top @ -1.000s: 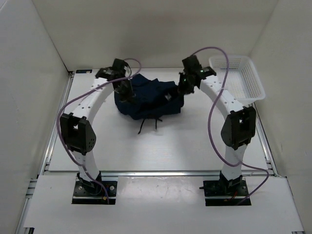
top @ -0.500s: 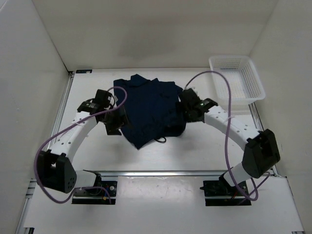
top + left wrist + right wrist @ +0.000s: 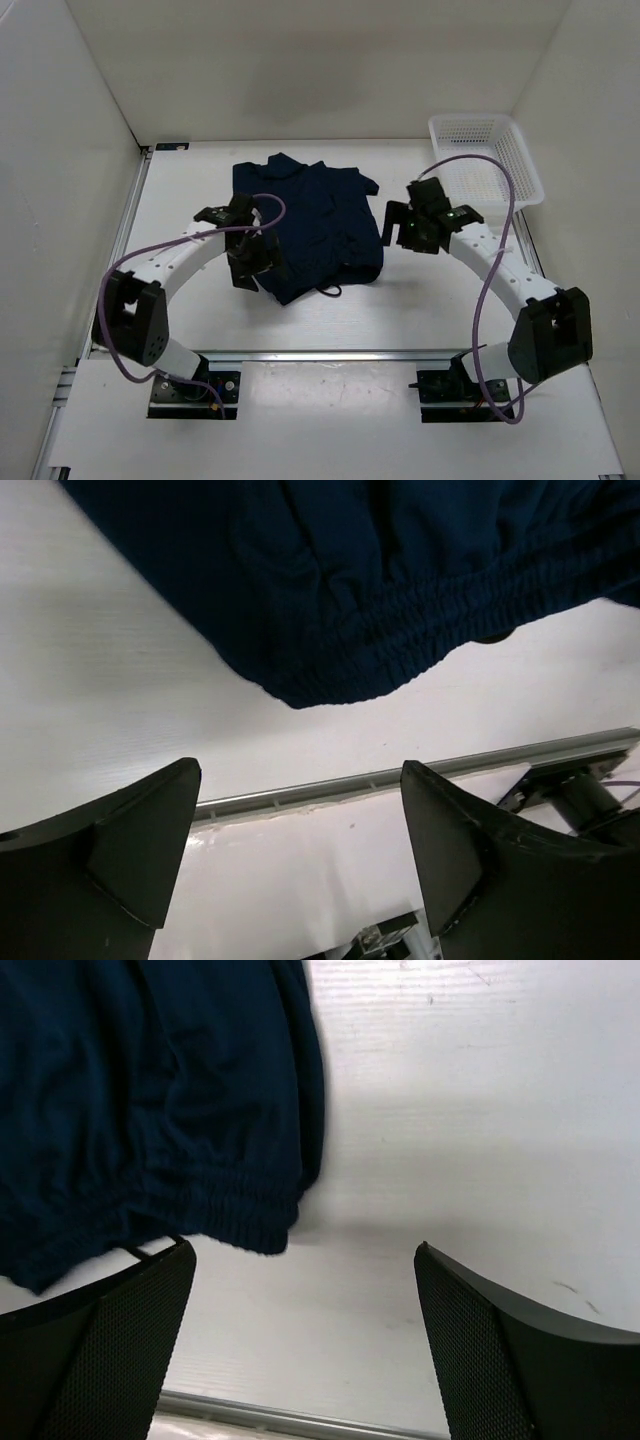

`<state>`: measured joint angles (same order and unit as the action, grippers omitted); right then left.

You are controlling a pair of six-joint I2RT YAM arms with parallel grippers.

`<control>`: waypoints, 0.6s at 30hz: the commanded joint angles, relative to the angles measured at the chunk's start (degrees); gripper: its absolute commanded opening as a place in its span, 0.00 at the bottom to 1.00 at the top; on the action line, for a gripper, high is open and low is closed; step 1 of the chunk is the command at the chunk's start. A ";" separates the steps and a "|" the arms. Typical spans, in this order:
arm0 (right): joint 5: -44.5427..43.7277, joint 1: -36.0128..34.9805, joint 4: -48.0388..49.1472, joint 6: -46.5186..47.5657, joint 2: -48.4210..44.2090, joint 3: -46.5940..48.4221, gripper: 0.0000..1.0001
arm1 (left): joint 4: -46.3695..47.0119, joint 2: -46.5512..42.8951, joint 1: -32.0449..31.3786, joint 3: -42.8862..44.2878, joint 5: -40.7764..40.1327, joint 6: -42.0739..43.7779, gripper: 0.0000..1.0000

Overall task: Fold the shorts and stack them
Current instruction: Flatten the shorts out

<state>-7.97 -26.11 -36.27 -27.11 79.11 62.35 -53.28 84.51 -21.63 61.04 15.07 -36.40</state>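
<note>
Navy-blue soft cloth shorts (image 3: 310, 225): spread out, rumpled, on the white tabletop (image 3: 420, 300), between my claws. Left claw (image 3: 255, 265): wide open, empty, cloth just ahead. Right claw (image 3: 400, 225): wide open, empty, cloth just beside its left. I judge the next fold needs level grips at the elastic edge. Wrist views show the gathered waistband (image 3: 400, 660); only overhead shows the whole outline.

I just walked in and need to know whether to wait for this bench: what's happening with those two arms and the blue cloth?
Two robot arms are folding dark navy shorts, which lie roughly spread out on the table. The left gripper hovers at their near-left corner and the right gripper is beside their right edge. Both are open, holding nothing. A white basket stands at the far right.
</note>
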 commanded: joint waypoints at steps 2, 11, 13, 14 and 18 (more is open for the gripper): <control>23.80 9.22 6.90 -2.86 3.75 -1.53 0.94 | 3.87 3.37 -3.50 1.45 -2.50 -2.88 0.93; 35.13 8.53 12.18 -5.32 19.75 -1.53 0.77 | 6.69 14.10 -4.65 3.04 -3.12 -2.88 0.22; 35.13 8.00 12.71 -5.84 20.29 -1.53 0.46 | 6.69 14.10 -4.65 4.52 -3.12 -2.88 0.10; 34.52 8.00 12.72 -5.85 20.29 -1.53 0.30 | 6.69 14.10 -4.65 4.53 -3.12 -2.88 0.10; 28.72 8.00 11.14 -5.85 17.93 1.72 0.00 | 6.69 14.10 -4.65 6.81 -3.12 -2.36 0.10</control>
<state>22.57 -18.28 -25.85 -32.71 99.98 61.10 -48.21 100.16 -26.00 64.79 12.47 -38.98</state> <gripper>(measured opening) 0.039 0.134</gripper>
